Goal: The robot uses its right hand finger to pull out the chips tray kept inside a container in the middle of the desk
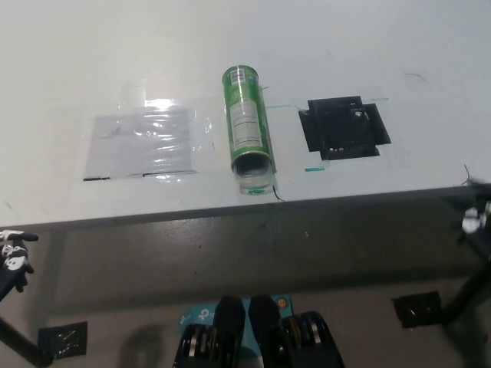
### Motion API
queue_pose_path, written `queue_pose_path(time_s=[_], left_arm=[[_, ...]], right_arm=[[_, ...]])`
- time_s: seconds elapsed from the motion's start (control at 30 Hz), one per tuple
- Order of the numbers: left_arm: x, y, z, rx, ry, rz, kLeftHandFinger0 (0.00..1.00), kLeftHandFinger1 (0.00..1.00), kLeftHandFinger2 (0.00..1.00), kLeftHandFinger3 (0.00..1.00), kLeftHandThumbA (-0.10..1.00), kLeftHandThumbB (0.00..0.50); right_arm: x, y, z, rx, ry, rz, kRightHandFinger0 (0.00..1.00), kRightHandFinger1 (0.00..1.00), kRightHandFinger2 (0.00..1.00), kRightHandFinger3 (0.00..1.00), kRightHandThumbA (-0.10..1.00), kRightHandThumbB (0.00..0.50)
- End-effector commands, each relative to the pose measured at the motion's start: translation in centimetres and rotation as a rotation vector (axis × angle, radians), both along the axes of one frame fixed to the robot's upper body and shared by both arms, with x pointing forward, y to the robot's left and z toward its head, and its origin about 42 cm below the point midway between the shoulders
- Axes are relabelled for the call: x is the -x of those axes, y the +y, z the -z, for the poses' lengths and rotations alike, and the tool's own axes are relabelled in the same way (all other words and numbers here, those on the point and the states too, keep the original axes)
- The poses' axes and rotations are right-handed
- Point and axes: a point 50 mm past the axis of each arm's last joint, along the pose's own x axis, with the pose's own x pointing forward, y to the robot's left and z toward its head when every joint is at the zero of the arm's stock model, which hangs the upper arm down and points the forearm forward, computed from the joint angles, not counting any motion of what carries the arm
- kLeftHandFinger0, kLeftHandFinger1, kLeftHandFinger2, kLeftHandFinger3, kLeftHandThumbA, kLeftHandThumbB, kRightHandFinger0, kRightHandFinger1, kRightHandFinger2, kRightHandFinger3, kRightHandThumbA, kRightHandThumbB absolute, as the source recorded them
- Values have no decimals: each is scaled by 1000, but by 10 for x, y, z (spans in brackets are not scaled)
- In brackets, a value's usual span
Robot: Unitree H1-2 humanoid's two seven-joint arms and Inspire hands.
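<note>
A green chips can (247, 119) lies on its side in the middle of the white desk (230, 46), its open mouth facing the near edge. A clear plastic tray (254, 180) sticks slightly out of the mouth, with a thin dark loop at its front. My white left hand (14, 255) hangs at the far left below the desk edge, away from the can. My black right hand (477, 222) shows only partly at the right picture edge, below the desk edge and well apart from the can.
A shiny clear plastic sheet (142, 142) is taped flat left of the can. A black square patch (343, 126) lies right of it. The desk's near edge (230, 211) runs across the picture, with grey floor and black desk feet (418, 309) below.
</note>
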Motion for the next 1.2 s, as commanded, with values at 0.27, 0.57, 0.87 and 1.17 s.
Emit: queue_pose_path(time_s=[0.27, 0.57, 0.87, 1.17], left_arm=[[-2, 4, -18, -9, -52, 14, 173, 177, 227, 466, 236, 0], [-3, 4, -18, -25, -54, 19, 173, 186, 246, 485, 250, 0], [-2, 7, -24, -31, -44, 21, 196, 191, 246, 496, 249, 0], [-2, 10, -29, -56, -39, 25, 205, 202, 266, 509, 266, 0]], right_arm=[[-59, 51, -120, 157, -304, -230, 0, 142, 735, 827, -100, 247], [-76, 110, -112, 326, -296, -459, 275, 48, 881, 778, -100, 264], [-80, 148, -84, 441, -331, -613, 48, 0, 737, 711, -100, 311], [-88, 168, -76, 449, -335, -654, 0, 0, 718, 721, -100, 281]])
